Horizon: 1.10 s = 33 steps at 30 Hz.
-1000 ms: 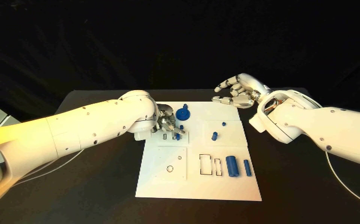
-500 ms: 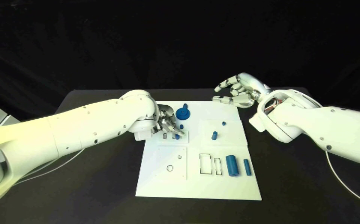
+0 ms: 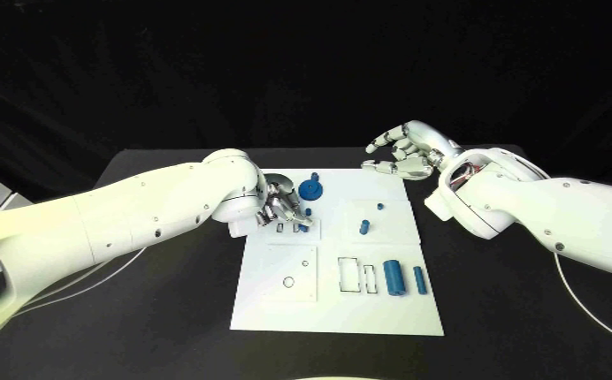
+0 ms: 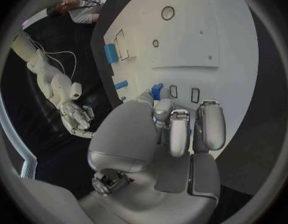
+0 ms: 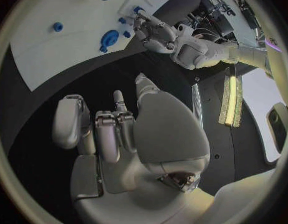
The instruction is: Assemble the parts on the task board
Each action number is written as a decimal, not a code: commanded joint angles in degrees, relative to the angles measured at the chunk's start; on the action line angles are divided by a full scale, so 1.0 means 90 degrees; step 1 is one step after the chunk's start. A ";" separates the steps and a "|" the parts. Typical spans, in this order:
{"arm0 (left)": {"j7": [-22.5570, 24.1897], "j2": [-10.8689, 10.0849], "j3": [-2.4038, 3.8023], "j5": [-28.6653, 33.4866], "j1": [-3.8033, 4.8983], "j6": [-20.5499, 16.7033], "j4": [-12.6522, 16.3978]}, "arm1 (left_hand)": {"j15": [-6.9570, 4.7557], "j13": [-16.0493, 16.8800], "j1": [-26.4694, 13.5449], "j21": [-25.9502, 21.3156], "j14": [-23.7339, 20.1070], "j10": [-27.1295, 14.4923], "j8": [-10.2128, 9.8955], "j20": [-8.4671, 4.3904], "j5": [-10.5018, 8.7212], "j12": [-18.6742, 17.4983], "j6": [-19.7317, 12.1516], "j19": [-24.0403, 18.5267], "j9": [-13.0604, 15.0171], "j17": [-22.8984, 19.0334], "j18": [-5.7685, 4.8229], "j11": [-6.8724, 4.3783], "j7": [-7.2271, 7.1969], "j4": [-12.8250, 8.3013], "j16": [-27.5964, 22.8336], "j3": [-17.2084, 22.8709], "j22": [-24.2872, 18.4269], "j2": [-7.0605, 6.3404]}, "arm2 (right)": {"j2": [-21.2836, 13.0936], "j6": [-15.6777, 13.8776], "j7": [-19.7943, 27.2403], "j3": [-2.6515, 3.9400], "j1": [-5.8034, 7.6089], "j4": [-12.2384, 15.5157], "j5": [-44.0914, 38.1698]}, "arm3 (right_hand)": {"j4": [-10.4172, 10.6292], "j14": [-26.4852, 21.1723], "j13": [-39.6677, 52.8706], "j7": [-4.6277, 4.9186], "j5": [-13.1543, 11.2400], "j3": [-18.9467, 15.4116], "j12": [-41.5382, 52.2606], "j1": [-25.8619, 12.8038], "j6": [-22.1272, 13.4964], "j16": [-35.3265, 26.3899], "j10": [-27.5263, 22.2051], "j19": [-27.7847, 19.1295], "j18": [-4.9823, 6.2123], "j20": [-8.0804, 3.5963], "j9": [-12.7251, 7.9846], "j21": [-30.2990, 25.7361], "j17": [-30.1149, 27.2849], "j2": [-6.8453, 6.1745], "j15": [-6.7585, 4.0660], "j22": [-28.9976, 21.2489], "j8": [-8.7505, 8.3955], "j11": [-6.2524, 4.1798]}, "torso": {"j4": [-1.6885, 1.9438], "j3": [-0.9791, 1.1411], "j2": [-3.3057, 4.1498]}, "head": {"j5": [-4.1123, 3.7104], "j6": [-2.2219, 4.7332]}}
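Observation:
The white task board [image 3: 334, 309] lies in the middle of the black table. My left hand [image 3: 283, 207] is low over its back left corner and pinches a small blue part [image 4: 156, 91] between thumb and fingers [image 4: 181, 130], right beside two small rectangular slots [image 4: 195, 94]. My right hand [image 3: 406, 155] hangs above the table just off the board's back right corner, fingers apart and loosely bent, holding nothing. A round blue disc part [image 3: 312, 191] sits at the board's back edge. The right wrist view shows the same disc [image 5: 109, 37] next to my left hand [image 5: 158, 32].
Two small blue pegs [image 3: 378, 209] [image 3: 363, 227] stand on the board's right middle. A thick blue cylinder [image 3: 394, 278] and a thinner one [image 3: 418, 281] lie at its front right beside outlined rectangular recesses [image 3: 348, 276]. Black table [image 3: 166, 327] surrounds the board.
My left hand has shifted slightly over the slots, still holding the small blue part. The right hand has stayed where it was.

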 commanded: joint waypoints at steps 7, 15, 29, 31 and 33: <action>0.0103 -0.0124 0.0007 0.0434 0.0014 -0.0418 0.0129 | -0.0044 0.0026 -0.0758 -0.0011 0.0567 0.0093 0.0151 -0.0035 -0.0017 0.0022 -0.0022 0.0055 0.1120 0.1402 -0.0072 -0.0014 -0.0018 -0.0530 -0.0020 0.2297 0.0058 -0.0722 | -0.0019 0.0132 -0.0022 0.0000 -0.0003 -0.0010 -0.0119 | 0.0010 0.0600 0.1402 -0.0003 -0.0032 -0.0044 -0.0023 -0.0035 -0.0017 -0.0026 0.0380 -0.0031 0.0080 0.0004 0.0003 -0.0036 0.1408 0.0033 0.0026 0.0002 -0.0014 0.0044 | 0.0008 0.0002 -0.0006 | 0.0006 -0.0013; 0.0165 -0.0289 0.0002 0.0268 0.0013 -0.0723 0.0356 | -0.0079 0.0099 -0.1185 0.0045 0.0603 0.0253 0.0188 -0.0073 0.0013 0.0074 0.0057 0.0152 0.1360 0.1496 -0.0097 -0.0048 -0.0039 -0.1191 0.0026 0.3416 0.0190 -0.1078 | -0.0041 0.0137 -0.0026 -0.0001 -0.0005 -0.0017 -0.0094 | 0.0013 0.0600 0.1400 -0.0003 -0.0031 -0.0048 -0.0025 -0.0041 -0.0017 -0.0027 0.0378 -0.0031 0.0080 0.0004 0.0003 -0.0036 0.1406 0.0034 0.0026 0.0003 -0.0013 0.0044 | 0.0010 0.0004 -0.0003 | 0.0021 -0.0045; 0.0144 -0.0479 -0.0088 -0.0637 -0.0011 -0.1097 0.0694 | -0.0090 0.0099 -0.1388 0.0057 0.0610 0.0307 0.0187 -0.0083 0.0056 0.0074 0.0126 0.0175 0.1445 0.1515 -0.0102 -0.0061 -0.0046 -0.1477 0.0036 0.3764 0.0220 -0.1206 | -0.0073 0.0138 -0.0026 -0.0006 -0.0014 -0.0012 -0.0070 | 0.0023 0.0598 0.1398 -0.0003 -0.0021 -0.0059 -0.0027 -0.0072 -0.0017 -0.0030 0.0377 -0.0036 0.0083 0.0004 0.0004 -0.0052 0.1396 0.0052 0.0026 -0.0005 -0.0012 0.0043 | 0.0014 -0.0003 -0.0006 | 0.0085 -0.0089; 0.0160 -0.0495 -0.0112 -0.0802 -0.0019 -0.1184 0.0735 | -0.0092 0.0104 -0.1396 0.0066 0.0609 0.0313 0.0187 -0.0084 0.0060 0.0077 0.0133 0.0189 0.1448 0.1510 -0.0107 -0.0063 -0.0047 -0.1492 0.0033 0.3781 0.0241 -0.1214 | -0.0075 0.0136 -0.0026 -0.0007 -0.0015 -0.0009 -0.0068 | 0.0023 0.0598 0.1398 -0.0003 -0.0021 -0.0059 -0.0027 -0.0072 -0.0017 -0.0030 0.0377 -0.0036 0.0083 0.0004 0.0004 -0.0052 0.1396 0.0052 0.0026 -0.0005 -0.0012 0.0043 | 0.0009 -0.0001 -0.0008 | 0.0097 -0.0095; 0.0173 -0.0508 -0.0132 -0.0975 -0.0028 -0.1262 0.0776 | -0.0094 0.0110 -0.1409 0.0070 0.0608 0.0322 0.0186 -0.0086 0.0067 0.0080 0.0143 0.0198 0.1452 0.1509 -0.0109 -0.0065 -0.0049 -0.1512 0.0032 0.3805 0.0251 -0.1225 | -0.0079 0.0133 -0.0025 -0.0007 -0.0016 -0.0006 -0.0066 | 0.0023 0.0598 0.1398 -0.0003 -0.0021 -0.0059 -0.0027 -0.0072 -0.0017 -0.0030 0.0377 -0.0036 0.0083 0.0004 0.0004 -0.0052 0.1396 0.0052 0.0026 -0.0005 -0.0012 0.0043 | 0.0005 -0.0001 -0.0008 | 0.0105 -0.0102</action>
